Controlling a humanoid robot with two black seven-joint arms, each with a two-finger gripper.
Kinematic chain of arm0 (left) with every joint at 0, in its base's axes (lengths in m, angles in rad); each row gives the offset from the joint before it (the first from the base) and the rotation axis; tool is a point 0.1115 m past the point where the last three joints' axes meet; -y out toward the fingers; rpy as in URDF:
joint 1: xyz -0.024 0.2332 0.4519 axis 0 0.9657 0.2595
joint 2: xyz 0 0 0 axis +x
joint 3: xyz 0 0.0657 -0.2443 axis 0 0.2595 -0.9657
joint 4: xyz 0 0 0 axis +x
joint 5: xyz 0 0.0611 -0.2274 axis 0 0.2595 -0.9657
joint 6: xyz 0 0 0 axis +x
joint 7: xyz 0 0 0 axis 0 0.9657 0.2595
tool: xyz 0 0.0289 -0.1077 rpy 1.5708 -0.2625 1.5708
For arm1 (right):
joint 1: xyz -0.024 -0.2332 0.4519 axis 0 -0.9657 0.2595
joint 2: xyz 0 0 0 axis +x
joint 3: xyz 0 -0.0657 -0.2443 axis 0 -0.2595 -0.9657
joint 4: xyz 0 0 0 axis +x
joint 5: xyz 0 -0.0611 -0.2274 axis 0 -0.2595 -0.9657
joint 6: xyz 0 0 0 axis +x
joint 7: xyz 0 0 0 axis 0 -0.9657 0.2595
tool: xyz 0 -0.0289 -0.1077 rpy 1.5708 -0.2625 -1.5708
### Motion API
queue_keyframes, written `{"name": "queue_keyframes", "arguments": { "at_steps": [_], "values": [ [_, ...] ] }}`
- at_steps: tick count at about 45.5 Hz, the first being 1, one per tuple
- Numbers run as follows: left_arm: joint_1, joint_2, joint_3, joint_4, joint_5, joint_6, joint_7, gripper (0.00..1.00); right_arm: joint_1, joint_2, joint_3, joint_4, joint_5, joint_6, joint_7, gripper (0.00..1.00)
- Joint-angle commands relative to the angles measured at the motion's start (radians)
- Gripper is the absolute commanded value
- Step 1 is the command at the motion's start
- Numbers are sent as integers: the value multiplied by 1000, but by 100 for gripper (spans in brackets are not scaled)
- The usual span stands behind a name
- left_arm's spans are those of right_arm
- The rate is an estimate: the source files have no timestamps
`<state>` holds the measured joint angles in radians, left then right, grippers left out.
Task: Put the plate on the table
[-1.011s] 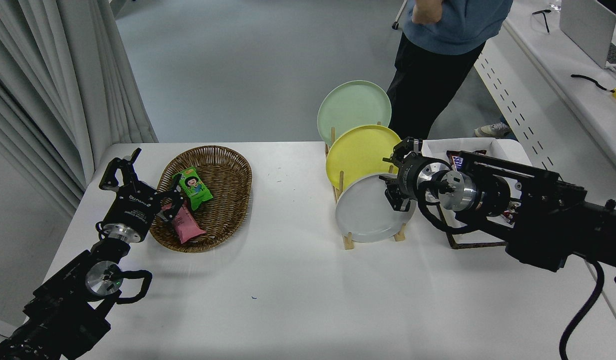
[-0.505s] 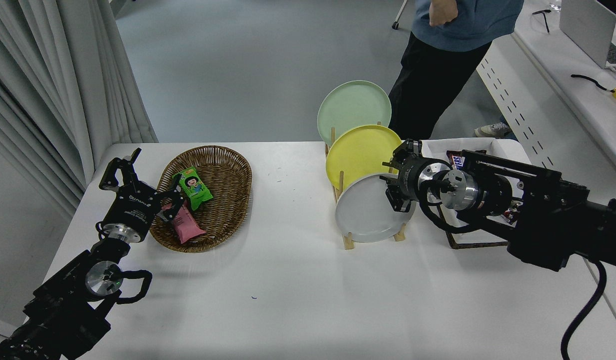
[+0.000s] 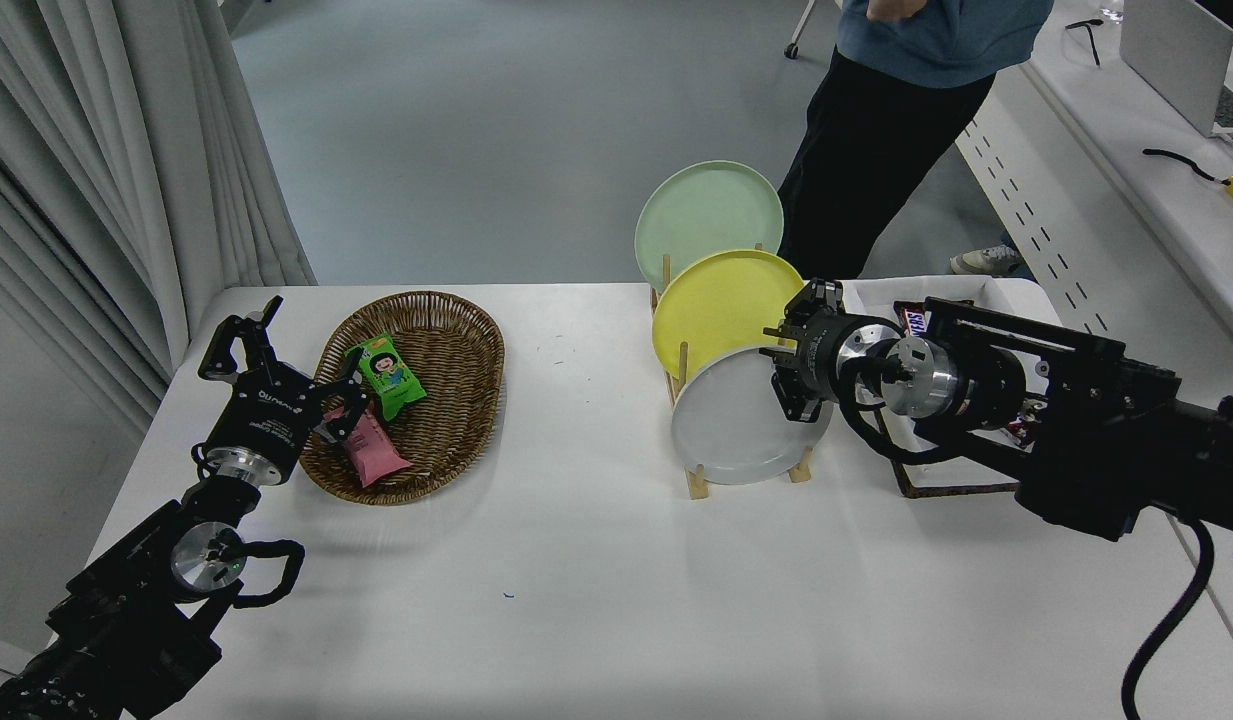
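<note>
Not lifting yet, the grey plate [image 3: 728,425] is still in its wooden rack [image 3: 698,482], right pincer [image 3: 788,368] clamped on its rim, but extraction's not started

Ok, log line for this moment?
right gripper: at right rim of round pale grey plate | plate: upright in wooden rack | left gripper: parked, open

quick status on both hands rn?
Left hand: open, holding nothing, parked by the basket.
Right hand: at the right rim of the grey plate in the rack; cannot tell if it is closed on it.
</note>
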<state>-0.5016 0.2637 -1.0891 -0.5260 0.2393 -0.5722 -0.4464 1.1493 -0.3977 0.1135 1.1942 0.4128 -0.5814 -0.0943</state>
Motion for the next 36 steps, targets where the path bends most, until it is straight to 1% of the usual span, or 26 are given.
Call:
{"name": "queue_keyframes", "arguments": {
  "at_steps": [1, 16, 19, 22, 23, 36],
  "values": [
    [0, 0, 0, 0, 0, 0, 0, 100, -3, 0, -6, -4, -8, 0, -1, 19],
    [0, 0, 0, 0, 0, 0, 0, 100, 1, 0, -8, -24, -8, 0, -1, 20],
    [0, 0, 0, 0, 0, 0, 0, 100, 0, 0, -8, -25, -9, -2, -1, 18],
    [0, 0, 0, 0, 0, 0, 0, 100, -2, 0, -9, -25, -11, -2, -1, 10],
    [0, 0, 0, 0, 0, 0, 0, 100, 0, 0, -9, -25, -11, -2, -1, 9],
    [0, 0, 0, 0, 0, 0, 0, 100, 0, 0, -2, -19, 1, 3, -1, 9]
  ]
}}
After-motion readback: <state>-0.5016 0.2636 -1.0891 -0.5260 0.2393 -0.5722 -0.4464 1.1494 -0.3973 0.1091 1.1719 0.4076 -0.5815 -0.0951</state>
